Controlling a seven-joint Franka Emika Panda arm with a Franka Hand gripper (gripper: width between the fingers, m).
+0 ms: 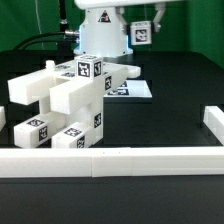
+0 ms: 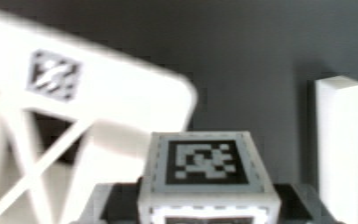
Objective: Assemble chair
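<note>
Matte white plastic chair (image 1: 70, 100) parts; glossy robot arm (image 1: 103, 30).

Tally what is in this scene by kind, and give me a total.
Chair parts, white, bunched in one group (single pieces cannot be told apart): 1
Chair part, white, held in the gripper: 1
Marker board: 1
Border wall: 1
Robot arm: 1
Total: 5

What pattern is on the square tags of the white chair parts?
Black-and-white blocky marker patterns on the chunky matte white plastic chair parts, clearest in the wrist view.
</note>
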